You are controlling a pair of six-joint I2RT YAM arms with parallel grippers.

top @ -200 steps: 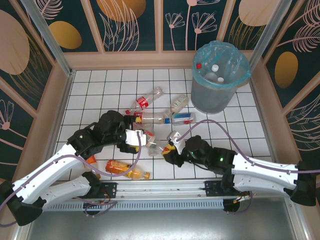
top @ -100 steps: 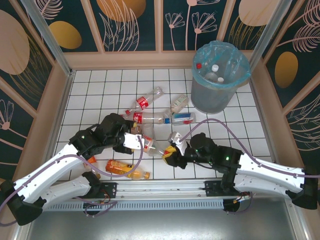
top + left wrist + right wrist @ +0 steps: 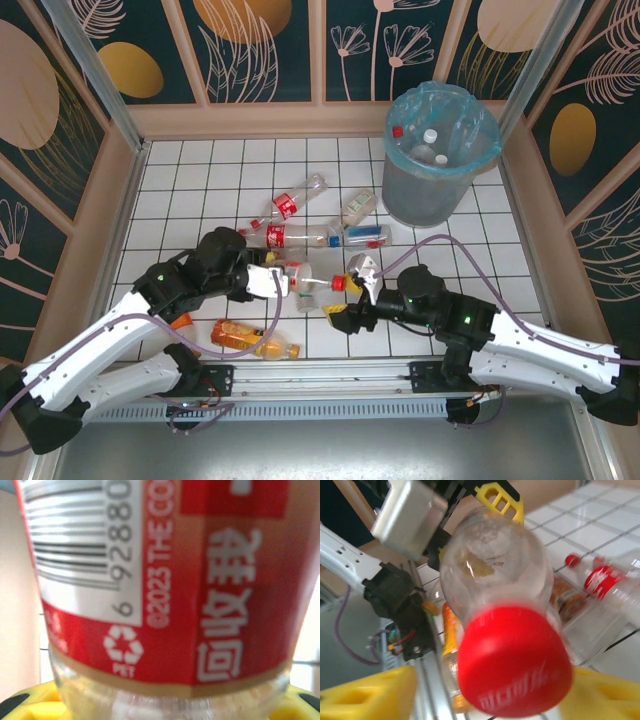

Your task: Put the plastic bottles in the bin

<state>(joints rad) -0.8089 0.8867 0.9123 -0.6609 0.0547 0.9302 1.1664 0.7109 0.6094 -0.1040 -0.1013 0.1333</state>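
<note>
**Item: clear bottle (image 3: pixel 312 283) with a red cap, being passed between two claws.**
The left claw (image 3: pixel 288 281) is clenching the bottle's red-labelled body at the front middle of the tiled table (image 3: pixel 200 170). The right claw (image 3: pixel 347 288) is standing released, its yellow fingers (image 3: pixel 365 695) either side of the cap without touching it. The bin (image 3: pixel 420 200) is waiting well apart at the far right, already holding bottles. Likely next: the right claw closing on the bottle as the left lets go, then a carry across to the bin.
</note>
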